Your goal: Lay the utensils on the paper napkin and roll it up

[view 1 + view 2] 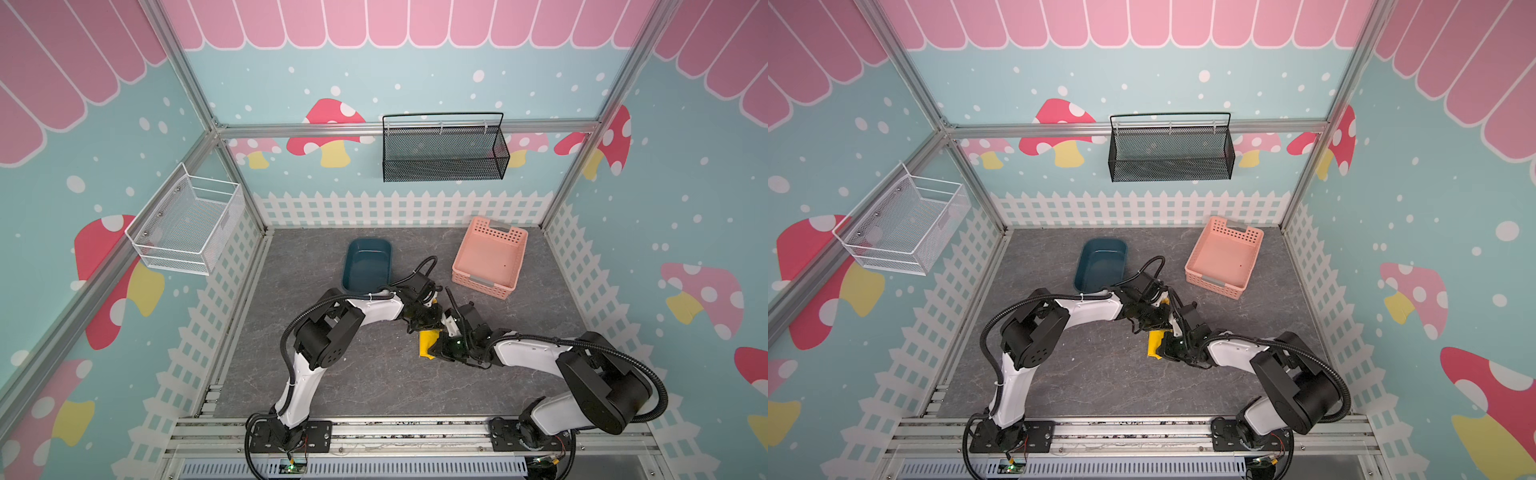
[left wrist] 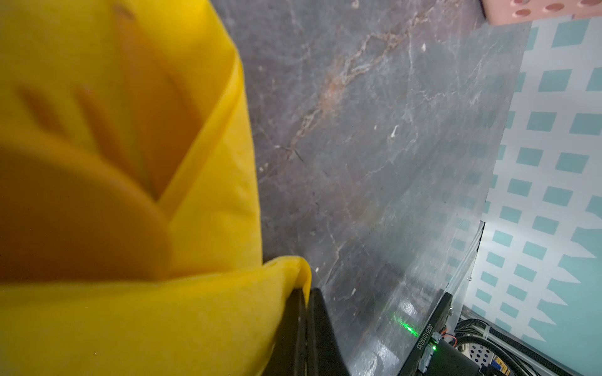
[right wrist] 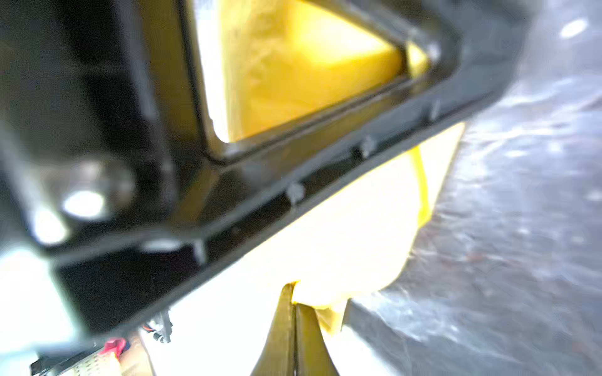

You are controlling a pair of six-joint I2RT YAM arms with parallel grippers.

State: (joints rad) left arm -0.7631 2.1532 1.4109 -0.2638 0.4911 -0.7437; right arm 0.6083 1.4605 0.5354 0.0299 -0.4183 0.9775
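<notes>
- Fingers (image 2: pixel 325 341) of the left gripper (image 2: pixel 308 293) are pinched tight on a yellow edge. The right gripper (image 3: pixel 294 304) likewise clamps the paper, jaws together.
- Grey table (image 1: pixel 332 374) shows no loose cutlery in both top views, and neither do the pink basket (image 1: pixel 482 284) or the dark blue tub (image 1: pixel 353 270).
- Paper napkin (image 1: pixel 428 343) sits mid-table between the two grippers as a narrow folded bundle, not a flat sheet, so rolling seems well advanced.
- Utensils (image 2: pixel 97 208) show as orange shapes inside the wrap in the left wrist view, so placing looks done. Tightening the roll and letting go appear to remain.
</notes>
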